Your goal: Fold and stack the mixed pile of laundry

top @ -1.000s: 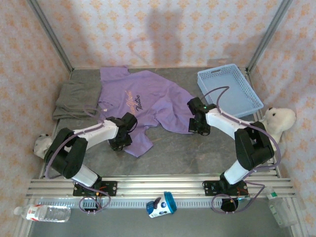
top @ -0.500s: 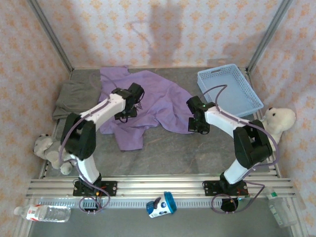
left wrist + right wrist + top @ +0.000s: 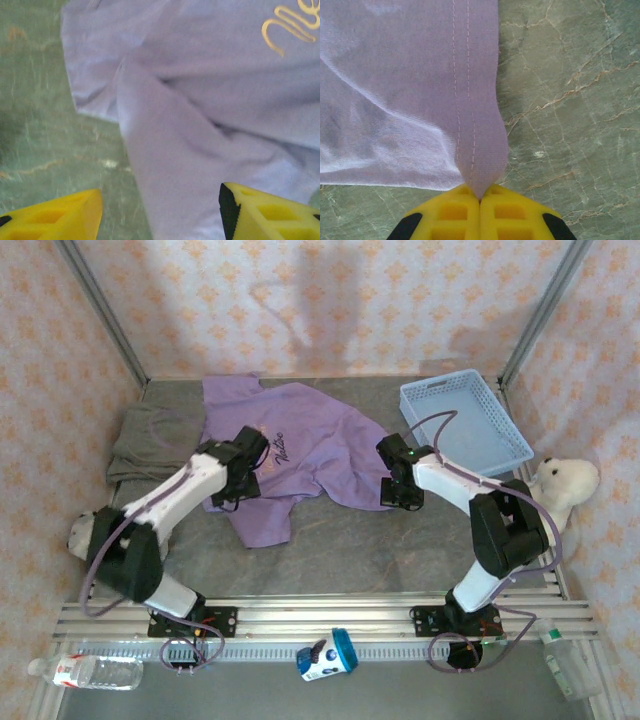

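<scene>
I see my left fingers (image 3: 55,217) spread above the lavender T-shirt (image 3: 215,85); my right fingers (image 3: 462,212) pinch its hem.

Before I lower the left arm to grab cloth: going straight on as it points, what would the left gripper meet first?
The left gripper would probably meet the purple T-shirt, a fold ahead between its open jaws; depth is unclear.

The table (image 3: 400,540) has a grey-green top with thin pale veins, like stone. Behind it and at both its sides stand walls (image 3: 330,310) covered in pink paper with small orange flowers. Metal posts (image 3: 100,310) rise from its far corners. Silver rails (image 3: 320,612) run along its near edge. A soft shadow (image 3: 335,290) lies on the wall behind it.
</scene>
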You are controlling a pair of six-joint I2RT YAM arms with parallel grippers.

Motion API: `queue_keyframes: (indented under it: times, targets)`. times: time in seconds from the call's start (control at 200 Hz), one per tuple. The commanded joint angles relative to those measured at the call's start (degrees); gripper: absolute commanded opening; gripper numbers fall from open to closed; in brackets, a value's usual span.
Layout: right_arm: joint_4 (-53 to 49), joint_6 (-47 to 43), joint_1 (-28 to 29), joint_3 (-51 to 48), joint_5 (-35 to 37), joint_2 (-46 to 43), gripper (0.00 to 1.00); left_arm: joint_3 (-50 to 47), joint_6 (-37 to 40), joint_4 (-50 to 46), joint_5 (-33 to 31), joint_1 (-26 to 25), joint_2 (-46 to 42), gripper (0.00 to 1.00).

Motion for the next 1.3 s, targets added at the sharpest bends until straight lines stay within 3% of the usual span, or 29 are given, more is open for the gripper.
queue_keyframes:
  times: [0.0, 0.165, 0.275, 0.475, 0.57, 0.771, 0.901, 1.011, 1.101, 1.171, 1.296]
  targets:
    - [-0.1, 0.7, -0.1, -0.1, 1.5, 1.2, 0.0, -9.0, -6.7, 2.5, 6.9, -0.4, -5.1, 0.63]
    - [0.4, 1.5, -0.1, -1.5, 1.4, 1.1, 0.0, -18.8, -12.8, 13.2, 12.1, -1.6, -7.1, 0.61]
    - [0.3, 1.7, 0.0, -2.6, 1.6, 0.1, 0.0, -21.3, -14.9, 18.2, 11.9, -2.1, -4.4, 0.58]
    - [0.1, 2.9, -0.1, -5.8, 2.0, -2.9, 0.0, -22.8, -16.0, 21.4, 10.0, -2.2, 2.4, 0.27]
    - [-0.7, 3.9, 0.0, -7.9, 2.5, -4.7, 0.0, -23.2, -15.2, 20.6, 9.0, -2.2, 3.0, 0.0]
    - [-6.2, 6.0, -0.2, -12.7, 5.6, -10.9, 0.0, -22.3, -11.4, 11.6, 7.1, -2.1, -5.5, 0.0]
    - [-4.1, 6.0, -1.0, -12.7, 0.6, -12.0, 0.0, -18.7, -8.0, 8.4, 7.4, 0.0, -8.0, 0.0]
    - [-1.9, 4.5, -1.8, -4.2, -2.1, -7.1, 0.0, -9.0, -4.6, 9.7, 8.5, 4.8, -3.8, 0.0]
    - [-4.8, 1.9, -3.8, 11.1, -3.6, 1.0, 0.0, 6.7, -0.8, 7.9, 9.9, 9.7, 4.2, 0.0]
    - [-9.5, -0.5, -6.1, 26.5, -4.8, 8.1, 0.0, 23.8, 2.6, 3.2, 11.1, 12.3, 12.6, 0.0]
    - [-19.9, -2.2, -11.3, 62.3, -9.5, 19.7, 0.0, 67.2, 6.0, -11.5, 13.8, 16.1, 29.5, 0.0]
